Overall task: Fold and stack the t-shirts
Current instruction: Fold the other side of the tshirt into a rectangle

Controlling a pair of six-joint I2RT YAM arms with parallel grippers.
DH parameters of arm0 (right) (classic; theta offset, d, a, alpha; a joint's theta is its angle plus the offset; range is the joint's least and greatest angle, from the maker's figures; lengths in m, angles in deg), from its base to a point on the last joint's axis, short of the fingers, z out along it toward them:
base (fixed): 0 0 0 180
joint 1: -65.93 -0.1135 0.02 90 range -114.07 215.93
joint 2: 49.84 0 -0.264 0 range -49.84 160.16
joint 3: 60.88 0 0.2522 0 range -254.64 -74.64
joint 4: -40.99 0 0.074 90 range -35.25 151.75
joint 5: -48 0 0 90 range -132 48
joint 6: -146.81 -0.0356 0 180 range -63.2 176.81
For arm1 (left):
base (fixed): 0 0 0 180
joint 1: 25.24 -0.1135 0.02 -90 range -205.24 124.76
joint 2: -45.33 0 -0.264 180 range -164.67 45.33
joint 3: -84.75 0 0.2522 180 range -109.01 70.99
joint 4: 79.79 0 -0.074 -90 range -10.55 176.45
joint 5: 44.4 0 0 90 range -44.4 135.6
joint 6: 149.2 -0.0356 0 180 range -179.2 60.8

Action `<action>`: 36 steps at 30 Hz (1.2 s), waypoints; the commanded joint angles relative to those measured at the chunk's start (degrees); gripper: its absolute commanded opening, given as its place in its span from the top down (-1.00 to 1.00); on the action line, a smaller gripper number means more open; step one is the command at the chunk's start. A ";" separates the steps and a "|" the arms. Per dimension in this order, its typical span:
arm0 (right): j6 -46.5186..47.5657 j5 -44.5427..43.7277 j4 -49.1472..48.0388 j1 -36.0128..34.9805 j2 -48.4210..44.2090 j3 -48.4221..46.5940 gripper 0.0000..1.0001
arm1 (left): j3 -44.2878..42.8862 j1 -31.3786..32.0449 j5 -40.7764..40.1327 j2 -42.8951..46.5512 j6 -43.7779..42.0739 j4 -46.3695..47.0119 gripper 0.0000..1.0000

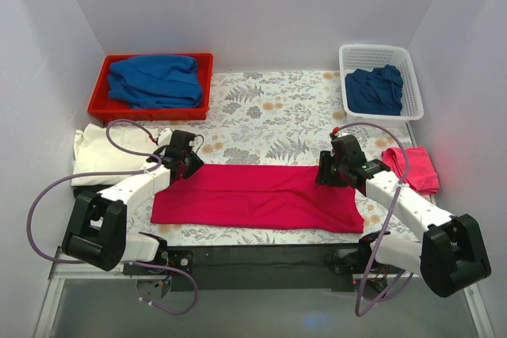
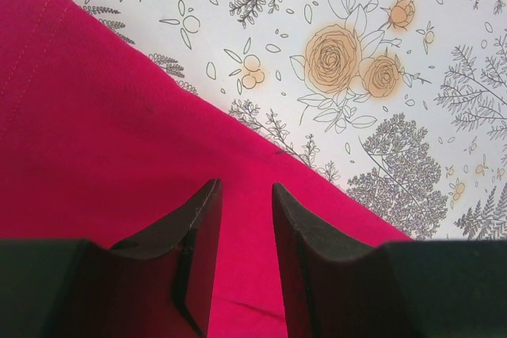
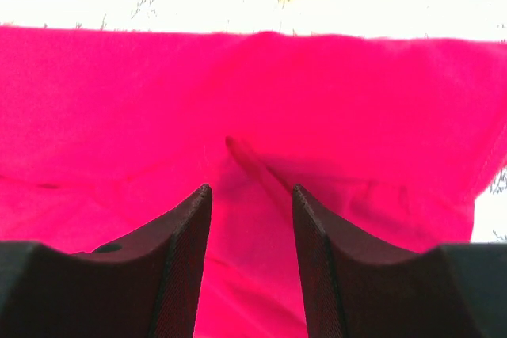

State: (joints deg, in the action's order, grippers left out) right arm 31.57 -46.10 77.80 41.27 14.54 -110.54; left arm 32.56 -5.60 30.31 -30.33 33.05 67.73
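A bright crimson-pink cotton t-shirt (image 1: pixel 253 195), folded into 1 long flat band, lay across the floral-printed tablecloth (image 1: pixel 269 124) between the 2 arms. The left gripper (image 1: pixel 184 165) sat low over the band's far left corner, its jaws a narrow gap apart with flat cloth showing between them and nothing pinched. The right gripper (image 1: pixel 326 173) hung over the far right edge, its jaws parted wider above a small raised wrinkle, holding nothing. A folded cream t-shirt (image 1: pixel 99 152) lay just left of the left arm, and a folded pink t-shirt (image 1: pixel 416 165) just right of the right arm. At the back, a red plastic tray (image 1: pixel 146 113) held a crumpled blue t-shirt (image 1: pixel 154 81), and a white perforated basket (image 1: pixel 376 55) held a darker blue t-shirt (image 1: pixel 372 89).
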 commanded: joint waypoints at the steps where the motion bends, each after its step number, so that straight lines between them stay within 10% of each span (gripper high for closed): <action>1: 1.06 -1.70 -5.03 -0.21 2.50 -2.68 -0.04 | -1.82 0.23 0.35 0.33 -1.19 0.79 0.39; 18: 0.98 0.67 -11.44 -0.21 9.01 -0.84 0.07 | -1.47 0.31 -0.62 0.16 -1.37 0.62 0.39; 26: 0.98 1.55 -10.66 -0.21 5.76 0.13 0.97 | -1.55 0.31 -0.71 0.16 -1.19 0.53 0.39; 31: 1.50 1.99 -9.08 -0.30 2.60 0.04 0.97 | -1.12 0.23 -0.71 0.60 -0.93 0.53 0.39; 36: 2.03 1.90 -8.63 -0.38 3.99 -0.31 0.38 | -0.85 0.31 -0.88 0.60 -0.84 0.53 0.39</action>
State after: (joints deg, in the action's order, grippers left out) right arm 32.93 -44.77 68.49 41.16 17.95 -110.41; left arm 32.56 -5.56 30.36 -30.37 32.28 68.08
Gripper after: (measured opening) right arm 0.279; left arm 0.304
